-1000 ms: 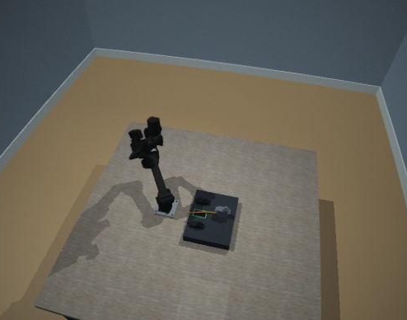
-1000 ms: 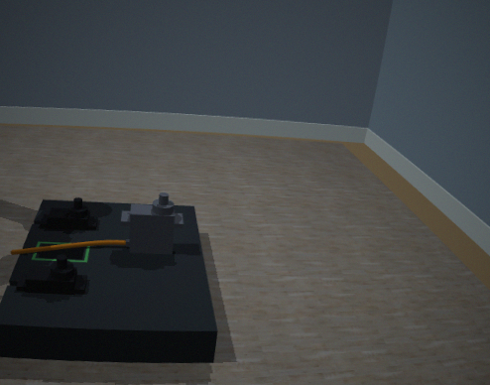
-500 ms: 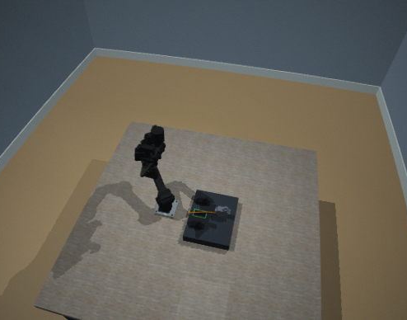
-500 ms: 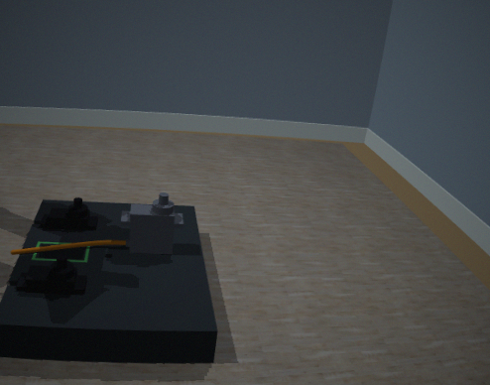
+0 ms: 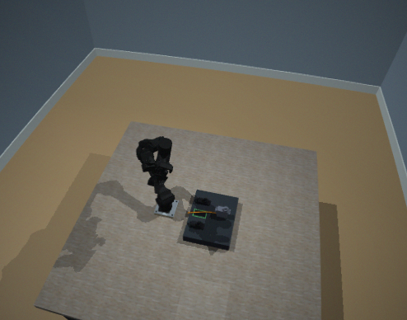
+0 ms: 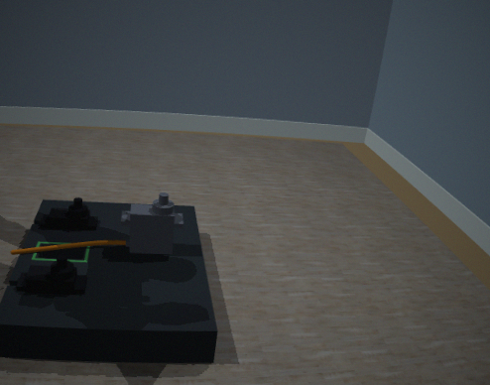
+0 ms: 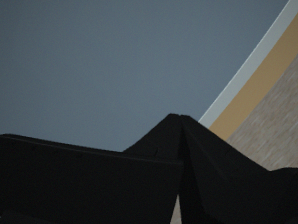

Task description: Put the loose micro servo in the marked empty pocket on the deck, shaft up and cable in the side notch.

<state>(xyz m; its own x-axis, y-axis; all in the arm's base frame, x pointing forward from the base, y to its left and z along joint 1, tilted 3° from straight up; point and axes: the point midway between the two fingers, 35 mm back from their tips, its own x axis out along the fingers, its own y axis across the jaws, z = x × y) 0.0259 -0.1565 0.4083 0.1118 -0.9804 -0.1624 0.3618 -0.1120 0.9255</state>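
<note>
The loose micro servo (image 5: 222,212) (image 6: 152,233) is grey and stands upright on the dark deck (image 5: 215,239) (image 6: 108,342), output shaft up, its mounting ears well above the deck. It is to the right of the pocket's green outline (image 5: 198,217) (image 6: 88,253), in the top and exterior views. Its orange cable (image 5: 209,212) (image 6: 73,245) reaches left across the marked pocket and past it. My gripper (image 7: 177,124) is shut with nothing between its fingertips. In the top view the folded arm is up and to the left, away from the servo; its fingers are hard to make out there.
Two black servos sit in the deck on either side of the marked pocket, one behind (image 5: 203,201) (image 6: 70,219) and one in front (image 5: 195,225) (image 6: 54,282). The arm's base plate (image 5: 159,213) is left of the deck on the wooden table (image 5: 271,247).
</note>
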